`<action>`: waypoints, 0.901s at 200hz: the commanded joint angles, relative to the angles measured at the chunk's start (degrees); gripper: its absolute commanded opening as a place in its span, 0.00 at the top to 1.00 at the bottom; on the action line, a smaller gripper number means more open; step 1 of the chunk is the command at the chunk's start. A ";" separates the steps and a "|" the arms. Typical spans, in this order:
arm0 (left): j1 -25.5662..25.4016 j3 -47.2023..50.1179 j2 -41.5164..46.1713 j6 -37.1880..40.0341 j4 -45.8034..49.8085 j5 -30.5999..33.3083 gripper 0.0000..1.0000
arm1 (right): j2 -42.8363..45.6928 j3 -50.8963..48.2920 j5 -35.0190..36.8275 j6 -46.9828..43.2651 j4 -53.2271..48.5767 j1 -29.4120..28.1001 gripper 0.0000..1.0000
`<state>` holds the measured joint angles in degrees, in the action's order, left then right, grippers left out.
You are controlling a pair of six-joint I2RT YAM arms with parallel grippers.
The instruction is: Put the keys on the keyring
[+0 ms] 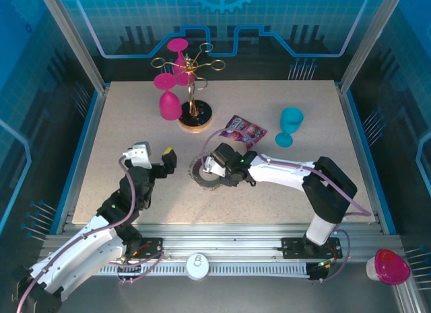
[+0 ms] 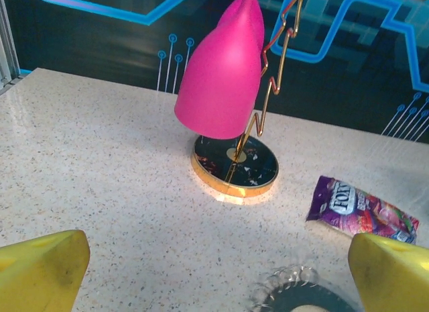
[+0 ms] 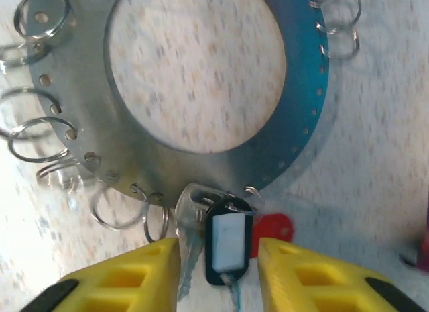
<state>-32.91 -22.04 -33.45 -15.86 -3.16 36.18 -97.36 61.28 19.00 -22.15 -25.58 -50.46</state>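
The red-headed key (image 3: pixel 271 226) lies flat on the table (image 3: pixel 375 158), just outside the rim of the keyring (image 3: pixel 301 90), on the side of the ring that faces your right gripper (image 3: pixel 218 275). Only its red head is seen, so you cannot tell which way its blade points. Just beside it lie a silver key (image 3: pixel 190 225) and a black tag (image 3: pixel 228 239) with a white label. Their long axes run from the rim straight toward the gripper, along its fingers. They seem hooked on one of the wire loops (image 3: pixel 120 208) at the rim, but this is not certain. The jaws of the right gripper stand a little apart, with the silver key and the tag in the gap, and nothing looks squeezed. The red head is not in this gap; it lies in front of one finger, so I judge that the coming move needs a small shift sideways toward it. From above, your right gripper (image 1: pixel 214 166) is at the edge of the keyring (image 1: pixel 199 174) and is clearly the nearer one. Your left gripper (image 1: pixel 163 161) is spread wide and empty. It hangs beside the ring, apart from it, and looks toward the glass stand (image 1: pixel 194 118).
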 commanded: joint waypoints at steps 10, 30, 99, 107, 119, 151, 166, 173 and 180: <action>3.13 -1.21 -1.50 4.67 -3.06 -1.53 0.01 | 7.76 -3.68 6.07 -2.37 -6.53 2.15 0.56; 7.09 -0.72 -2.87 7.10 -4.32 -3.56 0.01 | 16.48 -6.44 4.16 1.59 -6.47 7.30 0.54; 24.69 5.00 -17.90 13.51 -20.82 -13.92 0.01 | 35.68 -31.59 -9.61 23.26 37.25 40.86 0.39; 26.57 5.82 -20.58 13.23 -23.64 -15.70 0.01 | 33.50 -34.54 -10.16 20.66 45.02 41.75 0.39; 28.64 6.92 -25.14 13.46 -28.46 -18.61 0.01 | 28.40 -37.45 -10.98 18.93 54.47 43.02 0.39; 30.38 7.83 -35.69 14.11 -41.08 -21.31 0.01 | 15.83 -40.83 -18.36 19.32 75.47 45.84 0.37; 30.66 7.95 -40.81 15.78 -49.52 -23.97 0.01 | 10.04 -41.09 -21.40 18.99 80.30 46.73 0.37; 30.86 7.83 -43.51 15.98 -52.79 -24.96 0.01 | 8.27 -41.91 -22.03 19.23 84.91 46.87 0.35; 31.04 7.34 -46.13 15.47 -55.11 -25.57 0.01 | 9.89 -41.93 -21.99 19.60 82.02 47.42 0.34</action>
<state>-2.70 -14.81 -73.10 -2.17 -40.95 16.08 -86.08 20.58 2.26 -3.42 40.75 -4.67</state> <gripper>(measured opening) 0.994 0.645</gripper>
